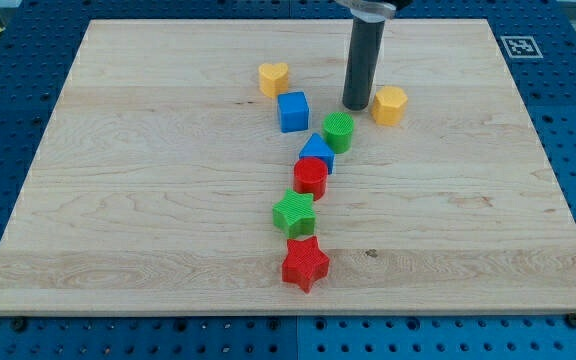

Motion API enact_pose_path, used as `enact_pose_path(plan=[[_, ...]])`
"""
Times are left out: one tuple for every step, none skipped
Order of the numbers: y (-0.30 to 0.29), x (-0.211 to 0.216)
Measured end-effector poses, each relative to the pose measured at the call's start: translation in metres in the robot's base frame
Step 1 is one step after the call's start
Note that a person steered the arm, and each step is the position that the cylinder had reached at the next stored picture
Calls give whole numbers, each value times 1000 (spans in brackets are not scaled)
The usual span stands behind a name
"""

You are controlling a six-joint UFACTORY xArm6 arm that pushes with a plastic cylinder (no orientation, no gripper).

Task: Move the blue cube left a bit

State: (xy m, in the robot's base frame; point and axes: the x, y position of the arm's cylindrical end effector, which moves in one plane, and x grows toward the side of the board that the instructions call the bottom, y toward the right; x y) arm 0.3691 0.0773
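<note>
So my tip (356, 106) is down on the surface (118, 200) near its top edge, just right of the blue cube (293, 111), with a gap between them, yellow block (389, 104) just beside it. No fingers here, only a rod.

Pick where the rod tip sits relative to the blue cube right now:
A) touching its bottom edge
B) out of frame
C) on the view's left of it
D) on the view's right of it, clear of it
D: my tip stands to the view's right of the blue cube, with bare board between them, beside the yellow block.
</note>
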Motion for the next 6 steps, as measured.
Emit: enact_pose_path(plan=[[-12,11],[-23,11],[-42,11],[-65,11],[-85,11],[-93,11]])
